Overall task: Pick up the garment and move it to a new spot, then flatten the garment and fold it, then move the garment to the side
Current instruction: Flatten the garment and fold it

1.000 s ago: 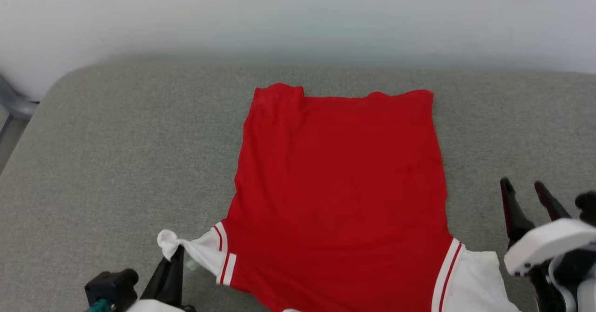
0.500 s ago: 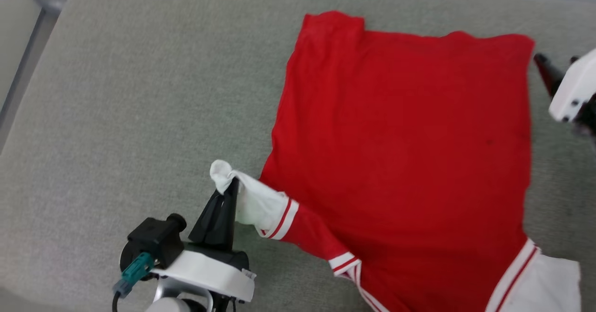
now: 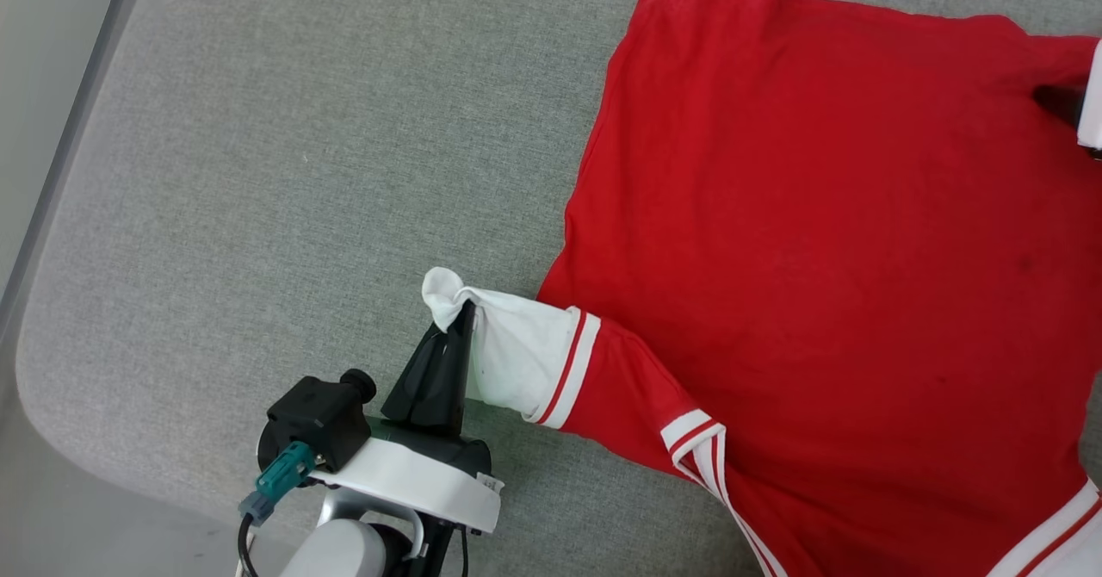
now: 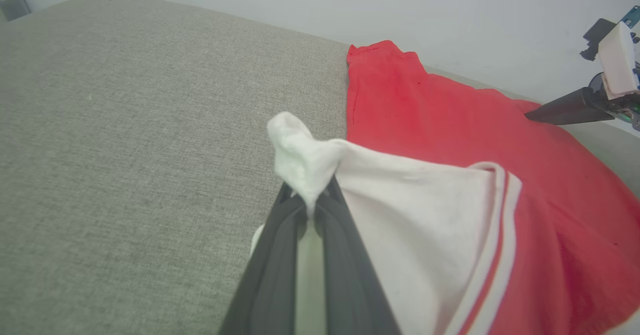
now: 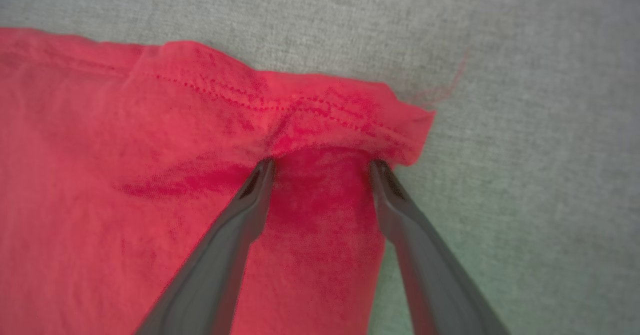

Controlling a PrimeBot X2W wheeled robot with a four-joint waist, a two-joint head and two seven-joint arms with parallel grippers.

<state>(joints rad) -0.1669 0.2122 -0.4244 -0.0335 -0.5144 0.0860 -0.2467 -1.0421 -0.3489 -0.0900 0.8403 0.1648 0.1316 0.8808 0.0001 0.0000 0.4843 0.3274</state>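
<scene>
The garment (image 3: 818,258) is a red shirt with white sleeves and red-and-white trim, lying plain red side up on the grey cushion (image 3: 258,172). My left gripper (image 3: 462,312) is shut on the tip of its white sleeve (image 3: 516,353), which is pulled out to the left and bunched above the fingertips (image 4: 306,200). In the right wrist view my right gripper (image 5: 322,164) stands open, both tips pressing on the red cloth just inside the hem corner (image 5: 400,125). At the head view's right edge a bit of that gripper (image 3: 1063,103) lies over the garment's far corner.
Bare grey cushion extends left of the garment, with its rounded edge (image 3: 34,362) at the lower left. A pale wall (image 4: 450,15) rises behind the cushion. A loose red thread (image 5: 445,87) trails off the hem corner.
The head camera has turned down and to the left, so the whole picture has shifted. The left gripper keeps its hold on the sleeve. The right gripper has come onto the garment's far hem corner.
</scene>
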